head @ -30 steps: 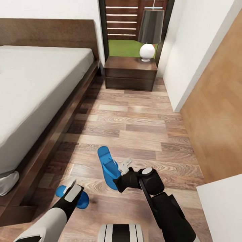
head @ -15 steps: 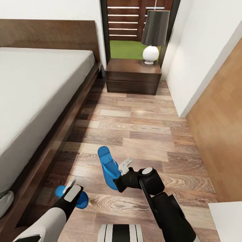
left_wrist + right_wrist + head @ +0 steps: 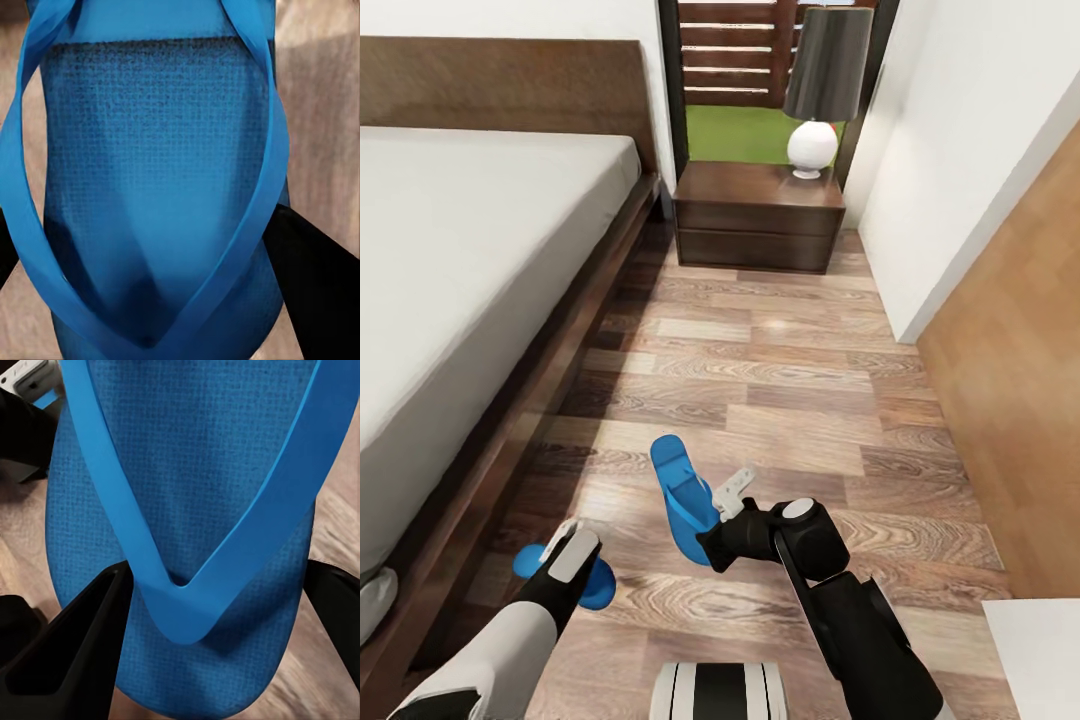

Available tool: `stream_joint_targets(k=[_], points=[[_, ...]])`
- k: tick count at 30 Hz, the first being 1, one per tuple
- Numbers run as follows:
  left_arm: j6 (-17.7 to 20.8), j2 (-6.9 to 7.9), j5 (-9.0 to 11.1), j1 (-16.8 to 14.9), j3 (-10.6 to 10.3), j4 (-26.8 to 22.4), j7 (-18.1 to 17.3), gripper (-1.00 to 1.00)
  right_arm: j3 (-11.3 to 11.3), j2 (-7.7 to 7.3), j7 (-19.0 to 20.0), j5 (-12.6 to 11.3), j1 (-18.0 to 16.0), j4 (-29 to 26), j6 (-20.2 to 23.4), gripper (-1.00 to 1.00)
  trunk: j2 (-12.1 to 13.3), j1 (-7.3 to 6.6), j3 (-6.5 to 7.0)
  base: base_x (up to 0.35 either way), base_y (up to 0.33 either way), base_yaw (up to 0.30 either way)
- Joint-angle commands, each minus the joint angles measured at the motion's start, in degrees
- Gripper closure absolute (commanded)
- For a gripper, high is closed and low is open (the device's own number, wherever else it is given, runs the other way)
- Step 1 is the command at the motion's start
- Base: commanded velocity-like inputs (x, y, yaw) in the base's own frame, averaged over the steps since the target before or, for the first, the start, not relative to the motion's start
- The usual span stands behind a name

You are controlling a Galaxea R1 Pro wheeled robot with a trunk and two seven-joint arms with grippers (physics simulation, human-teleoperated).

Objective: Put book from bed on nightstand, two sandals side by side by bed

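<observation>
Both arms carry a sandal each, above the plank floor (image 3: 790,400) in the aisle right of the bed (image 3: 470,290).

Right gripper (image 3: 728,522): fingers closed across the right sandal (image 3: 682,497). In the right wrist view the dark fingers (image 3: 75,660) sit either side of the sole (image 3: 202,510) near the strap's V, so it is a side pinch on the sole edges. That sandal appears tilted on edge, long axis running near-to-far, roughly parallel to the bed frame.

Left gripper (image 3: 565,560): closed on the left sandal (image 3: 565,585), which shows as a blue patch mostly hidden under the gripper. In the left wrist view the sole (image 3: 157,187) lies between the dark fingers (image 3: 315,285), same kind of side grip. Its long axis can't be read from the head view.

Key relation: left sandal is nearer the bed and nearer the robot; right sandal is further right and farther out, so the pair is offset and apart. Likely next: bring the right one left and near to match the left, flatten it, align both axes, then set down beside the frame.

Nightstand (image 3: 760,215) with lamp (image 3: 822,90) stands at the far end, well apart. Book not located here.
</observation>
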Motion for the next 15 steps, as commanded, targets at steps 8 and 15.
stream_joint_targets(k=[8, 15], points=[[-0.6, 0.1, 0.5, -1.5, 0.3, -1.0, 1.1, 1.0, -0.2, -0.06, 0.6, 0.4, 0.0, -0.1, 0.2, 1.0, -0.1, 0.19, -1.82, 0.0, 0.0, 0.0], [-0.9, -0.16, 0.4, -1.8, 0.3, -1.9, 1.1, 1.0, -0.2, -0.07, 0.7, 0.4, 0.0, -0.1, 0.2, 1.0, -0.2, 0.37, -3.37, 0.0, 0.0, 0.0]])
